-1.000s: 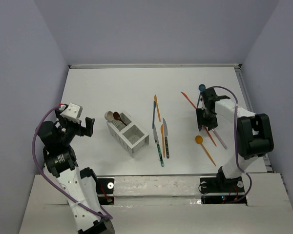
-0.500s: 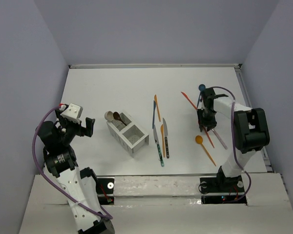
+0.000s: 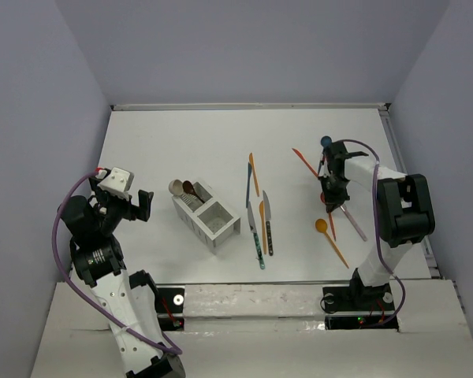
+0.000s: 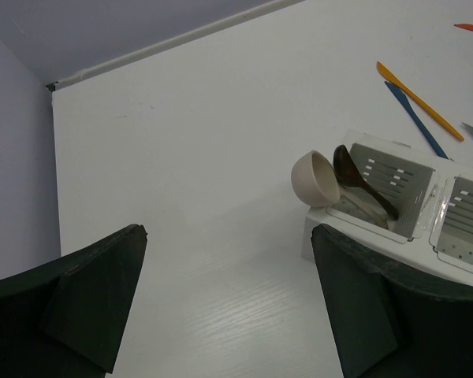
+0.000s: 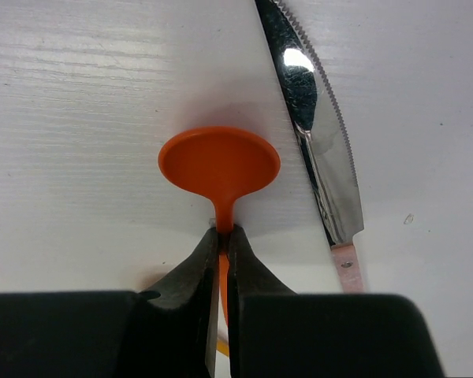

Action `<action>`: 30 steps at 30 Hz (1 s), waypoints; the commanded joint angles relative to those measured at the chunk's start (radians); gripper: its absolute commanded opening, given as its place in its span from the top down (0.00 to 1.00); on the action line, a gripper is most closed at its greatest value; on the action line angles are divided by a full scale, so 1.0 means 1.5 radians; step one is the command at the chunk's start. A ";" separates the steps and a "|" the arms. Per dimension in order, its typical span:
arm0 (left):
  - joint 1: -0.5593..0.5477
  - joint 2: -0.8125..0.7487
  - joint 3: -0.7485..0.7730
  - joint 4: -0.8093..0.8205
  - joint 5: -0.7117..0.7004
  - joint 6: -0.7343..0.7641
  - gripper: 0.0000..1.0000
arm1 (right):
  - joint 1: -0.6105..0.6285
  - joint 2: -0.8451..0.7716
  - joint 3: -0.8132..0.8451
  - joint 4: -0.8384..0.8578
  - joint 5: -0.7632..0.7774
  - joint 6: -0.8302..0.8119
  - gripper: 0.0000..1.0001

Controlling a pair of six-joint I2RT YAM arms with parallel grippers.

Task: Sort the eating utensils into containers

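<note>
Red spoon [image 5: 219,161] flat on tabletop [image 3: 181,142], well right of box [image 3: 195,224]; silver knife [image 5: 315,134] just beside its bowl. Box: two compartments, two spoons in far one, beige [image 4: 315,179] and dark brown [image 4: 363,179]. Five loose utensils [image 3: 262,228] just right of box. Right pincer [image 5: 223,236] angled down, pinching red spoon's neck. Left pincer [image 4: 229,303] spread, raised left of box.

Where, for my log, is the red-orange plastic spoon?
Right wrist view: spoon, neck pinched in the right gripper, beside a silver serrated knife at the table's right.
</note>
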 commanded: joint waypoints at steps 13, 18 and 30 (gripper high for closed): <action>0.002 0.000 -0.001 0.012 0.011 -0.005 0.01 | 0.324 -0.158 0.351 0.026 0.311 0.039 1.00; 0.003 0.002 -0.003 0.022 -0.007 -0.020 0.01 | 0.537 -0.226 0.202 0.482 0.201 -0.031 1.00; 0.004 0.002 -0.006 0.037 -0.033 -0.040 0.01 | 0.625 -0.084 0.061 1.014 0.083 -0.072 1.00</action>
